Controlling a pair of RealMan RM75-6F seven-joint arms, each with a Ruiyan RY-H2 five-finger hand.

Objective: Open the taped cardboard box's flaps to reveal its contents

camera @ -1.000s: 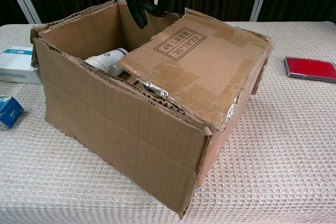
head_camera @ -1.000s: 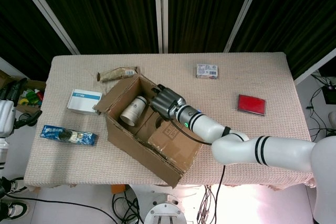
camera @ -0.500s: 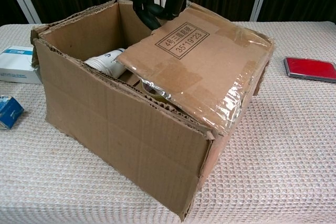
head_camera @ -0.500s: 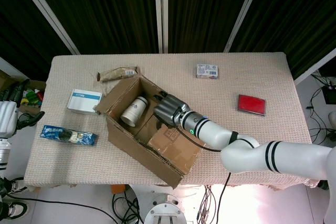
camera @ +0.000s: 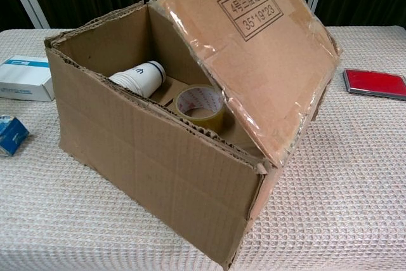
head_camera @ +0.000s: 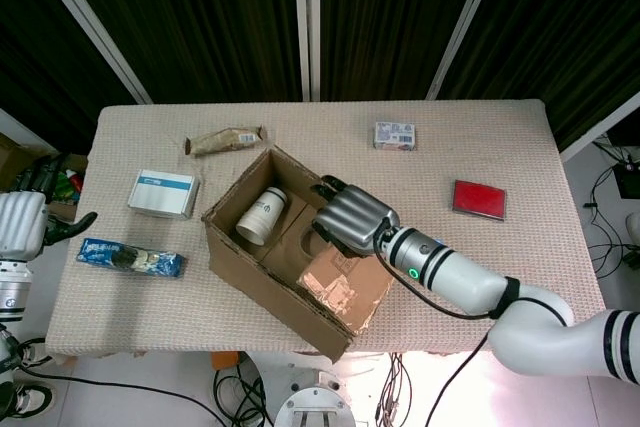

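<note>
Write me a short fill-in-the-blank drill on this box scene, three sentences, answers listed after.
1. The right hand lifts the box's taped ____.
2. Inside the cardboard box, a white paper cup lies on its ____.
3. Beside the cup stands a roll of ____.

Answers: flap; side; tape

I see both views evenly lit and sharp; glare on the clear tape (camera: 212, 87); the backdrop stays dark.

box (camera: 152, 163) mouth open, raised flap (camera: 266, 61) overhanging
</note>
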